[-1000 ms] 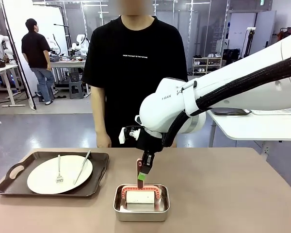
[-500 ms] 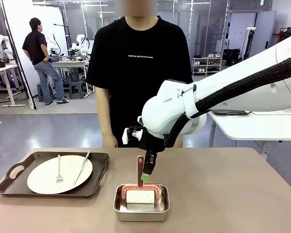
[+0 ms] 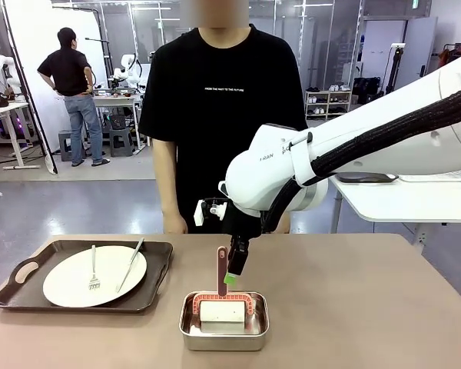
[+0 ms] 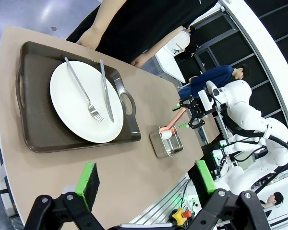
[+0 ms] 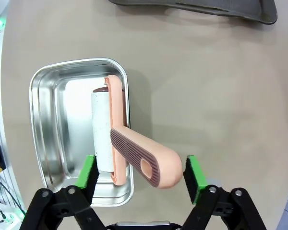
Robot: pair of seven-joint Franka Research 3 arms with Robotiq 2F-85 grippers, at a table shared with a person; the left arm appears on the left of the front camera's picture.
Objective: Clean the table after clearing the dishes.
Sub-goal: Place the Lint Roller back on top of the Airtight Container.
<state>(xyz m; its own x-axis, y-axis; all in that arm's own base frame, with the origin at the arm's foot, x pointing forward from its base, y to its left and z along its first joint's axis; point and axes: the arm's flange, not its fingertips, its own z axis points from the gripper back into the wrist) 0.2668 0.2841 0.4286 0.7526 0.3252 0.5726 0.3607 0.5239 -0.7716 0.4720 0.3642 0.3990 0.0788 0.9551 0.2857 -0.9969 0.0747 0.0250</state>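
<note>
Tan-brown table (image 3: pixel 369 307), seen from the robot's side, with a person (image 3: pixel 215 115) standing at its far edge at 12 o'clock.

Taking the steel pan (image 3: pixel 223 338) near the front edge as the dial's centre, the dishes lie toward 10 o'clock. A dark tray (image 3: pixel 157 269) carries one white plate (image 3: pixel 69 288), with a fork (image 3: pixel 94 269) and a knife (image 3: pixel 131 265) resting on it.

Inside the pan lies a roller (image 3: pixel 223 311) with a white drum in a salmon frame. Its handle (image 3: pixel 222 265) rises toward 12 o'clock.

The right gripper (image 3: pixel 232 278) hangs just beside the top of that handle. In the right wrist view you see its green pads (image 5: pixel 89 170) spread wide, with the handle's end between them. The pads do not appear to press on it, so read this gripper as open and holding nothing.

The left gripper (image 4: pixel 146 178) is also spread wide and empty. It sits high above the table's near-left corner, well apart from the tray.

Progress, as a judgement: you are near the end of the task.
- **Clearing:** done, since the plate and cutlery are gathered on the tray.
- **Cleaning:** seems done, as the right gripper has just let go of the roller. The top looks bare apart from the tray and the pan, and the roller sits in the pan.
- **What remains:** draw the right gripper away from the roller.
</note>
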